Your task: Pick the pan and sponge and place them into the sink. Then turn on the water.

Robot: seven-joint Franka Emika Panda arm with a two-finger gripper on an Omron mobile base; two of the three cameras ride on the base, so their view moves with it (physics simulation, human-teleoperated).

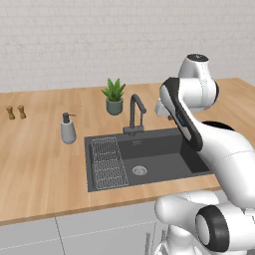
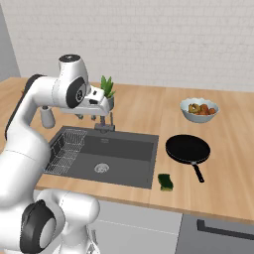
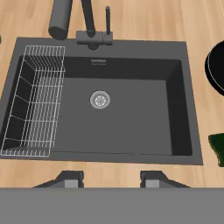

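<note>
The black pan (image 2: pixel 187 149) lies on the wooden counter right of the sink (image 2: pixel 124 166), its thin handle pointing toward the front edge. Its rim (image 3: pixel 216 65) shows at the right of the hand view. The yellow and green sponge (image 2: pixel 165 182) lies by the sink's front right corner, also seen as sponge (image 3: pixel 217 148). My gripper (image 2: pixel 87 117) hangs open and empty high over the sink (image 3: pixel 131 118), near the dark faucet (image 2: pixel 105 124). In the hand view the gripper (image 3: pixel 111 180) looks straight down into the basin, with the drain (image 3: pixel 99 99) and wire rack (image 3: pixel 35 105) below.
A grey bowl of food (image 2: pixel 199 109) stands behind the pan. A potted plant (image 1: pixel 114 97) and a soap dispenser (image 1: pixel 68 128) stand behind and left of the sink (image 1: pixel 164 159). Two small shakers (image 1: pixel 15 112) stand far left. A brick wall closes the back.
</note>
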